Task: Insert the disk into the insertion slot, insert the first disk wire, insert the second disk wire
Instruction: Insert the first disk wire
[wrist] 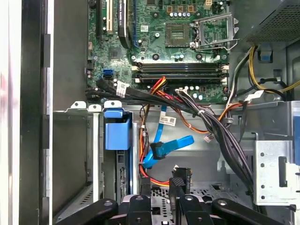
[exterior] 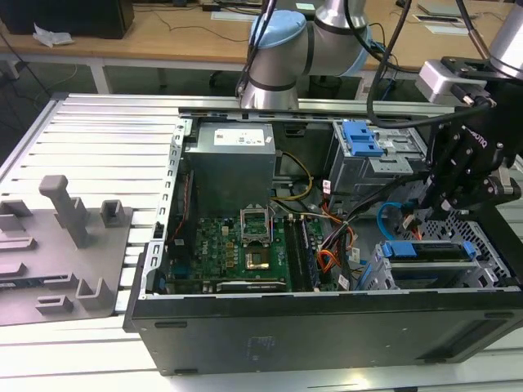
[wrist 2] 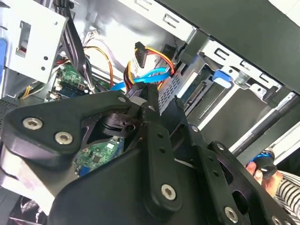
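Observation:
The disk [exterior: 429,251], in its blue carrier, sits inside the insertion slot [exterior: 372,276], a grey perforated cage at the case's front corner on the exterior view's right. Its blue carrier end also faces me in the first wrist view [wrist: 117,133]. My black gripper [exterior: 433,204] hangs just behind the cage, among the wires. In both wrist views the gripper [wrist 2: 140,99] [wrist: 174,188] is open and empty. A flat blue wire [wrist: 166,147] loops right beside it. A black plug with orange, yellow and red leads [wrist 2: 140,50] hangs a little farther off.
The open computer case holds a green motherboard [exterior: 237,245], a grey power supply [exterior: 229,163] and a taller bay with a blue latch [exterior: 360,137]. A thick black cable bundle [wrist: 220,131] crosses near the cage. A grey fixture plate [exterior: 57,245] lies left. A hand [wrist 2: 269,176] is at the case's edge.

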Controlling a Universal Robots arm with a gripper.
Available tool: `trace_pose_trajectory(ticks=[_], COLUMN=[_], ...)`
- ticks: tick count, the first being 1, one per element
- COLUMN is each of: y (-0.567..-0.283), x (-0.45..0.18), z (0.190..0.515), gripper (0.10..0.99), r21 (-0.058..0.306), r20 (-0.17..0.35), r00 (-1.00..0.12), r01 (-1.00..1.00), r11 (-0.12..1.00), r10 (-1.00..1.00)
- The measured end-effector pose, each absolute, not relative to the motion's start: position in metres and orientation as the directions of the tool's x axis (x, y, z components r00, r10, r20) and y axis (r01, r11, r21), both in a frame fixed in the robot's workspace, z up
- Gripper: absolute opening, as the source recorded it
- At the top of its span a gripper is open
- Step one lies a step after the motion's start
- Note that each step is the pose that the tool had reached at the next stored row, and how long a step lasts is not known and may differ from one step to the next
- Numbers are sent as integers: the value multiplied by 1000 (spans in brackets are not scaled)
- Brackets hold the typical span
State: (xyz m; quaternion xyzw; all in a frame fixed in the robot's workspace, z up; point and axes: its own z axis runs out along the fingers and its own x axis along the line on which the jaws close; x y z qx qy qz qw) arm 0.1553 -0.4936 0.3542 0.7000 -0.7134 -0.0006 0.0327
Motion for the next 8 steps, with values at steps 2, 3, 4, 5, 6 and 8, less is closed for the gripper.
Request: trace_pose_trajectory(ticks=[2, 3, 4, 5, 6, 8], y=[-492, -492, -492, -491, -487, -477], x=[154, 154, 154, 153, 152, 150], z=[356, 360, 363, 363, 364, 363], gripper=[302, 302, 302, 302, 302, 302], r21=[46, 46, 45, 44, 44, 44], r20=[46, 46, 46, 46, 46, 46], r00=[-18, -18, -18, -18, -18, -18], r01=[-999, -999, -999, -999, -999, -999], r11=[20, 20, 20, 20, 20, 20], r10=[-999, -999, -999, -999, -999, -999])
